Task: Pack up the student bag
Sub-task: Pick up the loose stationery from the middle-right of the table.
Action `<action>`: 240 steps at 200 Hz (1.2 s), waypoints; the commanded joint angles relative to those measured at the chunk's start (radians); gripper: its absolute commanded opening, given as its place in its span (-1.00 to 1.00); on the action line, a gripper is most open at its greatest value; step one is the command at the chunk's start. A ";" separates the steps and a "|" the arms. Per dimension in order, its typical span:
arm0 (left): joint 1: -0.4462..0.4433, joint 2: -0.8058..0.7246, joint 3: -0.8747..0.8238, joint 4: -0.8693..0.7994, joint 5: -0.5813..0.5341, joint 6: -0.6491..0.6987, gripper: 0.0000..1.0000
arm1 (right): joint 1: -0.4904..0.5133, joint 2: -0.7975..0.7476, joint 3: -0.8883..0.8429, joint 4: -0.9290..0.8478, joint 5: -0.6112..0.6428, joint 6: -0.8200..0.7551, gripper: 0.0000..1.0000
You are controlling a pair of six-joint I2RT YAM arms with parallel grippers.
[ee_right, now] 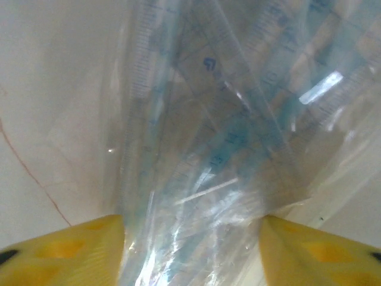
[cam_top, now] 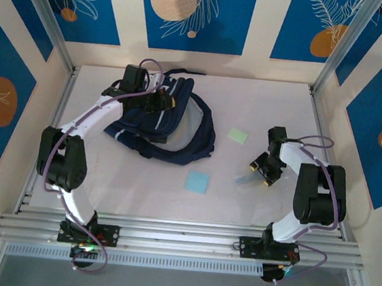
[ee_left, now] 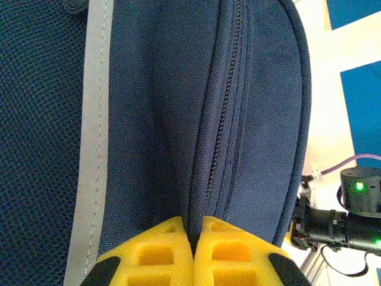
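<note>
The student bag [cam_top: 178,138] lies crumpled at the back left of the table, dark navy with its open mouth and grey lining to the right. My left gripper [cam_top: 166,103] sits on its top. In the left wrist view that gripper [ee_left: 195,231] is shut on a fold of the bag's navy fabric [ee_left: 155,107] beside a zipper seam. My right gripper [cam_top: 262,172] is low over the table at the right. In the right wrist view it [ee_right: 193,219] stands open, with a clear plastic packet of rulers [ee_right: 226,131] lying between the yellow pads [ee_right: 95,247] and reaching both.
A pale green sticky pad [cam_top: 237,135] lies right of the bag. A light blue sticky pad [cam_top: 197,182] lies nearer the front. The clear packet [cam_top: 245,181] pokes out to the left of the right gripper. Patterned walls and metal posts enclose the table [cam_top: 125,184].
</note>
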 commanded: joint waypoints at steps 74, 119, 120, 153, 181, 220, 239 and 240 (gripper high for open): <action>0.011 -0.051 0.017 0.018 0.027 0.009 -1.00 | 0.009 0.000 0.004 0.042 -0.007 -0.036 -0.81; 0.010 -0.051 0.018 0.014 0.023 0.011 -1.00 | 0.008 -0.010 0.013 0.029 -0.002 -0.061 -1.00; 0.011 -0.051 0.018 0.014 0.024 0.012 -1.00 | 0.009 -0.012 0.013 0.028 -0.001 -0.061 -1.00; 0.013 -0.049 0.031 0.004 0.010 0.016 -1.00 | 0.011 -0.095 0.039 -0.004 -0.039 -0.102 -1.00; 0.013 -0.041 0.061 -0.007 0.015 0.020 -1.00 | 0.045 -0.206 0.075 -0.006 -0.126 -0.179 -1.00; 0.013 -0.032 0.108 -0.010 0.031 0.012 -1.00 | 0.129 -0.247 0.134 0.055 -0.245 -0.199 -1.00; 0.015 -0.031 0.122 -0.014 0.028 0.013 -1.00 | 0.192 -0.202 0.174 0.153 -0.334 -0.188 -1.00; 0.016 -0.031 0.123 -0.015 0.027 0.013 -1.00 | 0.196 -0.198 0.177 0.158 -0.337 -0.187 -1.00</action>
